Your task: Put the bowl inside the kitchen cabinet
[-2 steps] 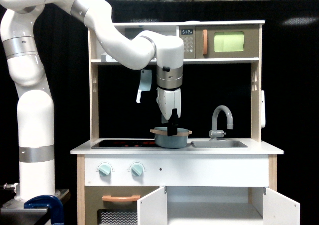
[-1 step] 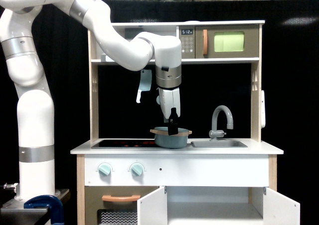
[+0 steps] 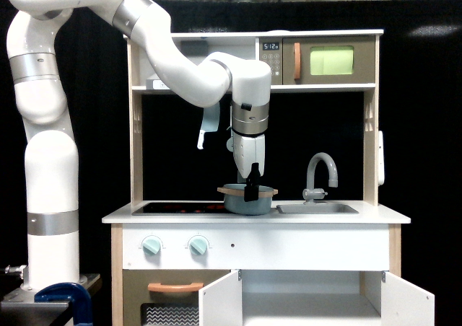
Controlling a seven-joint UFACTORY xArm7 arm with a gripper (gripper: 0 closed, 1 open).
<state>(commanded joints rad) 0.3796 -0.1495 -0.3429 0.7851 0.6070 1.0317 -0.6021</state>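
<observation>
Your arm has swung slightly toward the exterior view's right over the last second, so the gripper (image 3: 250, 194) now hangs at a slant onto the bowl (image 3: 247, 200), which hasn't budged from the counter (image 3: 375, 215) beside the sink (image 3: 317, 208). You cannot tell whether the jaws have closed on the rim. The bowl sits upright, mouth up, its handles running left to right. The cabinet (image 3: 310, 301) below stands open.
</observation>
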